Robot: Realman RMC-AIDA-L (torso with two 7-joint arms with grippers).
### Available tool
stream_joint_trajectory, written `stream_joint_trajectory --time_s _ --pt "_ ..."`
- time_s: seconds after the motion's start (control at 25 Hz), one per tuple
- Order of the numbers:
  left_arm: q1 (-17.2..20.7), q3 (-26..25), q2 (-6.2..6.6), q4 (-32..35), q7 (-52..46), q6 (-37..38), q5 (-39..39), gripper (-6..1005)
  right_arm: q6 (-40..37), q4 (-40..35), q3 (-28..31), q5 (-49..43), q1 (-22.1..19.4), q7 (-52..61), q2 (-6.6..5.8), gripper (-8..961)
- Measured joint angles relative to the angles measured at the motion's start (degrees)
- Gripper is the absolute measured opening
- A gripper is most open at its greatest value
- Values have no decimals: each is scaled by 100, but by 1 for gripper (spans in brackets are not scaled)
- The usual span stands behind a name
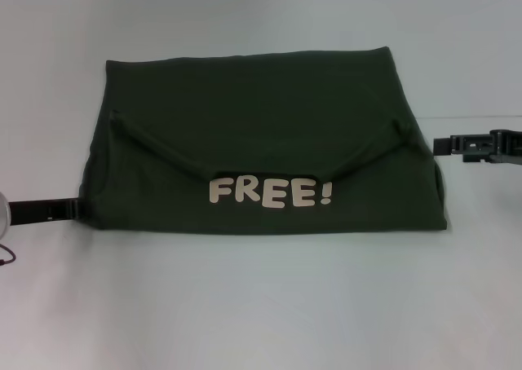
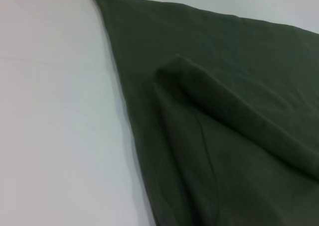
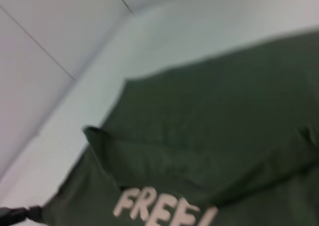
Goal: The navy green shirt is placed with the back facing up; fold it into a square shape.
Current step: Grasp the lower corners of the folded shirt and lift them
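Observation:
The navy green shirt lies flat in the middle of the white table, folded into a wide block. Its lower part is turned up, so cream letters reading "FREE!" show near the front edge. Both sleeves are tucked inward in slanting folds. My left gripper lies low at the shirt's front left corner, with its tip at the cloth's edge. My right gripper hovers just off the shirt's right edge, about halfway back. The left wrist view shows the shirt with a raised fold. The right wrist view shows the shirt, the print, and my left gripper far off.
The white table spreads on all sides of the shirt. A pale wall rises behind the table's far edge in the right wrist view. A thin cable loop hangs by the left arm.

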Motion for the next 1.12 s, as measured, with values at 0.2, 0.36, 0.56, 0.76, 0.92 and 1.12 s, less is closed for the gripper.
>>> stream_joint_trajectory --time_s 0.2,0.36,0.56,0.76,0.92,1.12 --pt "-45 0 1 -8 -4 22 -1 8 29 29 -338 -956 345 909 -113 844" --pt "-50 0 -1 -14 -4 20 -4 7 235 93 -458 -1596 553 1054 -8 837" --pt "-29 0 -13 -16 -4 16 -11 7 683 320 -691 -1806 655 1036 106 828" --pt "-21 -12 -16 -16 -4 8 -34 6 1118 477 -874 -1829 698 991 242 820" --pt "-28 -9 -18 -24 -4 -14 -36 6 1388 499 -907 -1831 704 929 390 813" --pt "-45 -8 -18 -29 -4 -21 -40 6 1741 677 -933 -1840 732 921 487 804"
